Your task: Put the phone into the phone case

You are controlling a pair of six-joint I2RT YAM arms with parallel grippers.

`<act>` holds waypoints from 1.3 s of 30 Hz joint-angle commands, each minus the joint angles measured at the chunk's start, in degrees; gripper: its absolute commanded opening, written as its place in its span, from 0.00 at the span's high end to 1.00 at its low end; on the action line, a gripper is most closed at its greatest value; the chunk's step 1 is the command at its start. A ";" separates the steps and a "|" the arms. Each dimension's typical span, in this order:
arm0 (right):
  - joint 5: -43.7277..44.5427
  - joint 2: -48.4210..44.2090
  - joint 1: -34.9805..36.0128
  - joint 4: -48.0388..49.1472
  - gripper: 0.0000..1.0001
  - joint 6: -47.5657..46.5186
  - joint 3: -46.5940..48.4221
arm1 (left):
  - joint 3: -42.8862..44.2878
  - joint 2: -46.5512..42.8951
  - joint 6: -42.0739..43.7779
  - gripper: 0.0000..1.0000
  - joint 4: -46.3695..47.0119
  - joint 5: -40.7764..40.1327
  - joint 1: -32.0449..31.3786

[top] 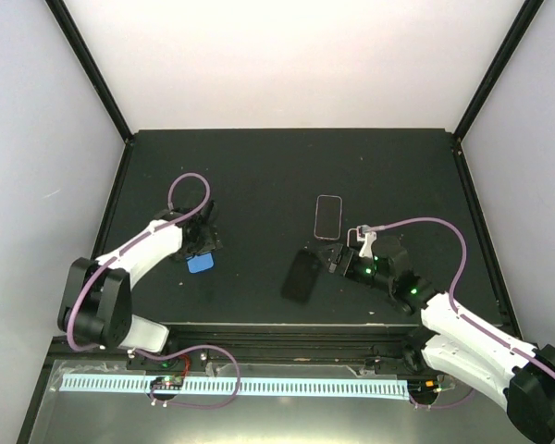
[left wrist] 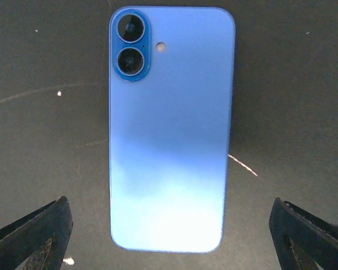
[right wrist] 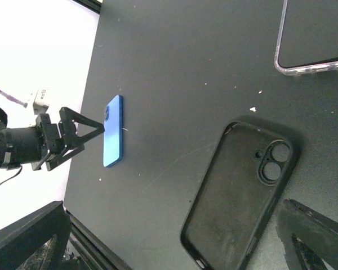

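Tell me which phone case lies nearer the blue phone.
The black case, toward the near edge; the clear case sits farther back and farther from the blue phone.

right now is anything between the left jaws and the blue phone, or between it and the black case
Nothing visible. The left jaws stand open astride the blue phone; only bare table lies between it and the black case. The clear case lies aside.

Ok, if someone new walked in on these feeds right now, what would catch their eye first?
The bright blue phone stands out, lying back-up on the dark table at the left, just ahead of the open left gripper. Right of the middle lie two cases: a black case with a camera cutout, close to the open right gripper, and a clear case beyond it.
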 commanded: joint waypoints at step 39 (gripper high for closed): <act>1.94 -1.48 0.38 -2.01 0.00 -1.25 0.25 | -4.00 10.08 8.40 0.25 12.00 14.45 7.14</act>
